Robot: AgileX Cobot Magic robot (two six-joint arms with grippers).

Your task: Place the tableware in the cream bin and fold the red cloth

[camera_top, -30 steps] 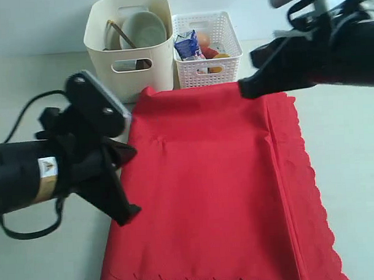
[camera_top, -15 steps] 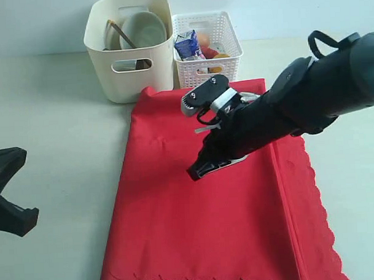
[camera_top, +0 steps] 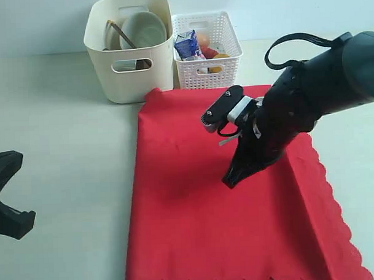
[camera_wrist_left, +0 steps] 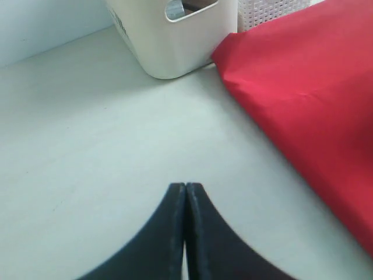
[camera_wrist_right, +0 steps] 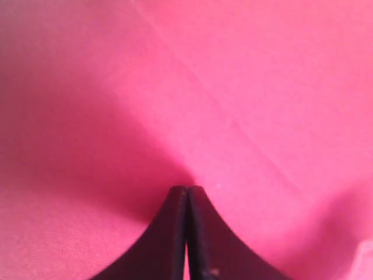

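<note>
The red cloth [camera_top: 196, 225] lies spread on the table with its scalloped edge along the right and near sides. My right gripper [camera_top: 230, 181] points down at the cloth's middle. It is shut, with its tips [camera_wrist_right: 187, 188] touching or just above the fabric [camera_wrist_right: 262, 87] beside a diagonal crease. My left gripper [camera_top: 18, 221] hangs in the air at the left edge, off the cloth. It is shut and empty [camera_wrist_left: 185, 185] over bare table. The cream bin [camera_top: 130, 83] stands at the back and holds a pale bowl [camera_top: 143, 28] and dark wooden utensils [camera_top: 119, 33]. The bin [camera_wrist_left: 175, 41] and a cloth corner [camera_wrist_left: 303, 99] appear in the left wrist view.
A white lattice basket [camera_top: 208, 68] with a blue milk carton [camera_top: 187, 45] and other food stands right of the bin, touching the cloth's far edge. Its corner [camera_wrist_left: 268, 9] shows in the left wrist view. Pale table [camera_top: 64, 150] lies left of the cloth.
My left arm has withdrawn from the cloth's left edge to the frame's left border. My right arm came down onto the cloth and slid right, and the cloth shifted right with it.
</note>
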